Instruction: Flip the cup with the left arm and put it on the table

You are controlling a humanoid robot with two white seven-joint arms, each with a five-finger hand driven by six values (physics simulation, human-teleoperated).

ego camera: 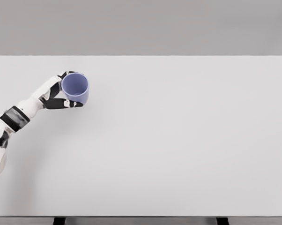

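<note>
- We see our left hand (pixel 56 96) in the upper left of the frame, its arm entering from the lower left edge.
- The fingers are closed around the cup (pixel 76 89), with dark fingertips showing above its rim and below its base side.
- The cup is blue-violet and sits in the upper left of the frame, over the white desk (pixel 178 140); its open mouth faces up toward the camera, so we look into it.
- We cannot tell whether the cup's bottom touches the desk or hangs just above it; no clear shadow settles that.
- Our right hand is not in view.
- We judge the flip is largely done and the set-down is what remains.
- Risk one: if we let go while the cup is tilted, it may land on its edge and tip over or roll.
- Risk two: the fingers wrap the wall, so opening them unevenly could drag the cup sideways.
- Risk three: the cup is near the desk's left edge, so a roll that way could carry it off.
- Risk four: a loose grip on the smooth wall could let it slip early.
</note>
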